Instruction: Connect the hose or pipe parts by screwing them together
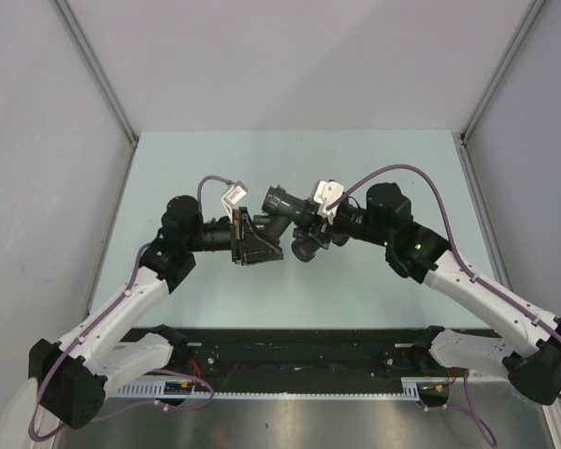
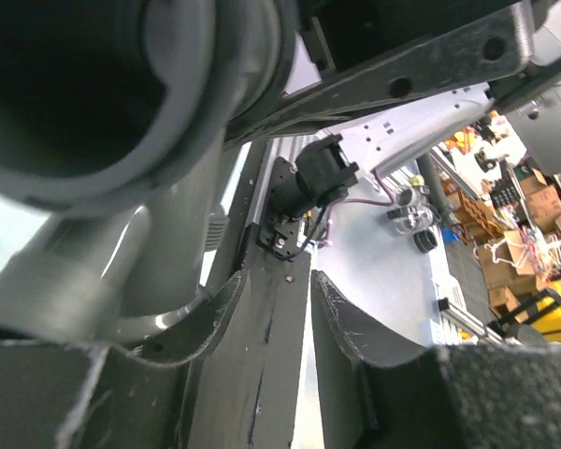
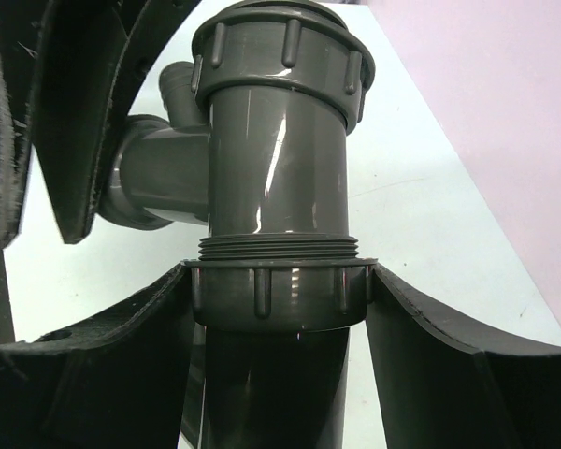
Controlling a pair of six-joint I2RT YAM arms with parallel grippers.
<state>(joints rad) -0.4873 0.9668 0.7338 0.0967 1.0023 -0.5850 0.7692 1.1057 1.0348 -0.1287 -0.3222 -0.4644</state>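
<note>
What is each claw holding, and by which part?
Right claw grips the pipe fittings by the lower ribbed collar; left claw has nothing between its parted fingers.

The right tool grips the branched fitting at its lower ribbed collar (threads bare just above).

A pale mint-green tabletop sits between plain lilac-grey panel walls joined by silver metal corner strips, with brown cardboard boxes cluttering the room beyond.
</note>
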